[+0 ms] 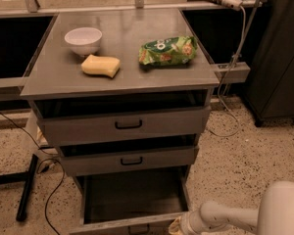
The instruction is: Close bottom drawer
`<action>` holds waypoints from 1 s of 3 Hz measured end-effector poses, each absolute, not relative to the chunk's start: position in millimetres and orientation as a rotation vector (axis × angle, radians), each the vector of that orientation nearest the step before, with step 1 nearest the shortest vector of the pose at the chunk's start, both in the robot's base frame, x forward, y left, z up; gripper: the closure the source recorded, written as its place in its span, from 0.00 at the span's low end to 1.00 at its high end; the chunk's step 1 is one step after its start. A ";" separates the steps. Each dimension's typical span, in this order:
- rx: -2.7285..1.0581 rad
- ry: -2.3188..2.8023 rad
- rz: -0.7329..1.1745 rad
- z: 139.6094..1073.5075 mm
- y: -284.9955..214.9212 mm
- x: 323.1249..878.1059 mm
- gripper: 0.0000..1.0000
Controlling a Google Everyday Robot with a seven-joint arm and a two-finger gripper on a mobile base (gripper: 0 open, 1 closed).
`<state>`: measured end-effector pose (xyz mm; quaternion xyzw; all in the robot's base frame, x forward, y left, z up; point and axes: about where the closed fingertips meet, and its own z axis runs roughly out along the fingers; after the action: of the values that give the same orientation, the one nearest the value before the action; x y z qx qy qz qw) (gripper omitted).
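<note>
The bottom drawer [132, 195] of the grey metal cabinet is pulled far out, showing a deep plain grey box. Its front panel [127, 225] lies at the lower edge of the camera view, handle barely visible. The middle drawer [130, 160] and top drawer [125, 125] above stand slightly open, each with a black bar handle. My white arm [235, 217] comes in from the lower right. The gripper [179, 226] is at the right end of the bottom drawer's front panel, mostly cut off by the frame edge.
On the cabinet top [54, 77] sit a white bowl [83, 39], a yellow sponge [101, 65] and a green snack bag [167, 50]. A white cable [235, 48] hangs at the right by a dark cabinet [279, 67]. A black stand leg [27, 187] and cables lie on the speckled floor left.
</note>
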<state>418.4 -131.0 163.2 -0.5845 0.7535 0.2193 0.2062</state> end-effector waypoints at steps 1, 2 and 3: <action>-1.628 2.096 0.611 163.3 -130.6 418.4 0.12; -1.629 2.049 0.574 166.9 -128.5 435.5 0.00; -1.590 1.960 0.573 180.1 -124.1 463.0 0.19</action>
<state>463.0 -124.1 180.1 -0.5911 0.7284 0.2129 0.2732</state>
